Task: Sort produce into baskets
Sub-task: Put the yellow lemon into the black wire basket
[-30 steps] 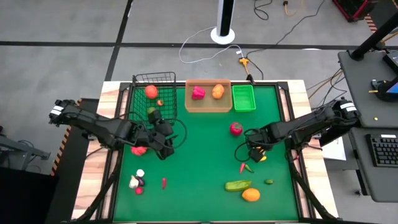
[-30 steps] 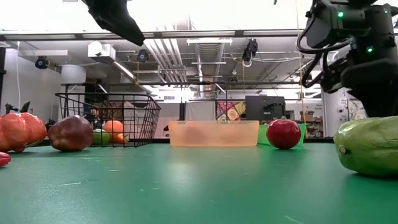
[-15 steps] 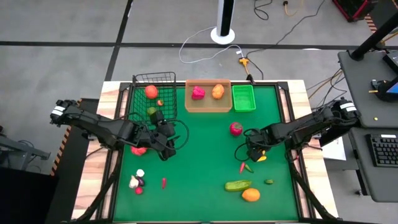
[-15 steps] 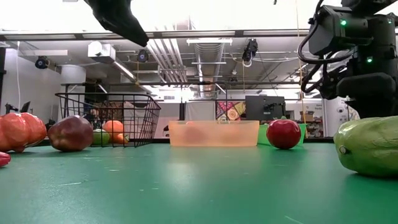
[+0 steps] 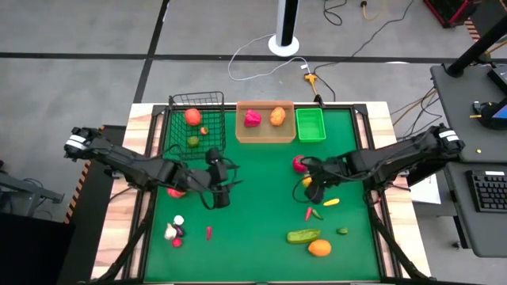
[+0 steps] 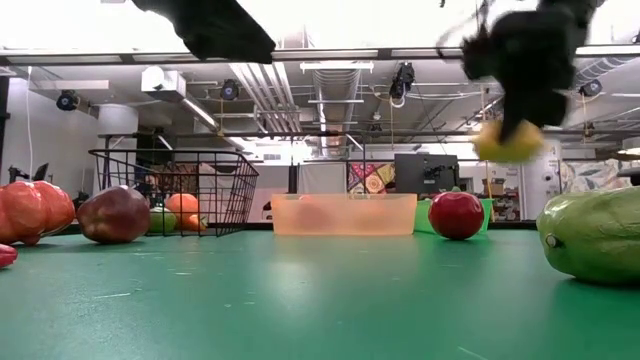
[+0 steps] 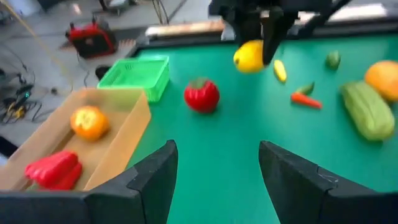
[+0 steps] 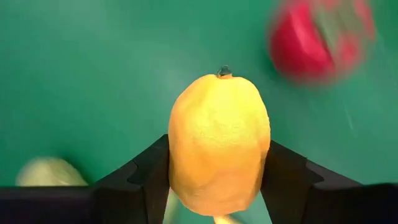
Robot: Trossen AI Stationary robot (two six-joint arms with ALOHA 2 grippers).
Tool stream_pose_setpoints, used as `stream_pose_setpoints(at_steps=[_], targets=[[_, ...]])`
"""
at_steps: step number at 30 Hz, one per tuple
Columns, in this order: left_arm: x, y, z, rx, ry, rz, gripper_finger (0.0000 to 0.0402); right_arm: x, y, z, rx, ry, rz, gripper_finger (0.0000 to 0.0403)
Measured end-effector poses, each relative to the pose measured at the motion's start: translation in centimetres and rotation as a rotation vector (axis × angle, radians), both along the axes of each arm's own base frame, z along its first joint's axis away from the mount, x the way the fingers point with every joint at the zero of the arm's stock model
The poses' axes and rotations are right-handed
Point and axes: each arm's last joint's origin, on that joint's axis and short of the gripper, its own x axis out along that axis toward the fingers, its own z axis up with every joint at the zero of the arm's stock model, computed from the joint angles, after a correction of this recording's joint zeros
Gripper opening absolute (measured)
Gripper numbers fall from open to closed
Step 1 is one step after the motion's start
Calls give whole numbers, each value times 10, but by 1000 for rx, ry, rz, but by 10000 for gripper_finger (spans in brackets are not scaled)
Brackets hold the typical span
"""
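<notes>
Yellow and clear of the green mat, a toy lemon (image 8: 219,144) sits pinched between the right gripper (image 5: 310,187) fingers, lifted so it can travel to a container; farther off lies a red tomato (image 5: 300,163), then the tan tray (image 5: 264,133) and green bin (image 5: 310,124); the left gripper (image 5: 219,194) hovers spread and empty mid-table
</notes>
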Motion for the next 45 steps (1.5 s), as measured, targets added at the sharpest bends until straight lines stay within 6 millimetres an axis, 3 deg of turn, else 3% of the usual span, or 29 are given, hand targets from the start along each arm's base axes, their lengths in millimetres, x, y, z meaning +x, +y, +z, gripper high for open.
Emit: stream_pose_setpoints(at_steps=[7,14,21,32,36,42,45], targets=[[3,1,-7,-48,-183,-73,208,43,7,23,-186,-440,273,193],[4,3,-8,-57,-288,-93,208,77,13,26,-440,-698,468,194],[18,3,-9,-71,-283,-148,236,95,16,16,-565,-765,538,194],[50,0,-15,37,-240,-178,260,96,15,16,-620,-775,558,194],[58,-3,-16,61,-231,-223,234,96,16,15,-624,-764,557,194],[58,-2,-17,61,-224,-214,149,95,15,14,-623,-748,552,194],[58,-1,-17,59,-221,-214,144,95,14,14,-607,-749,537,199]])
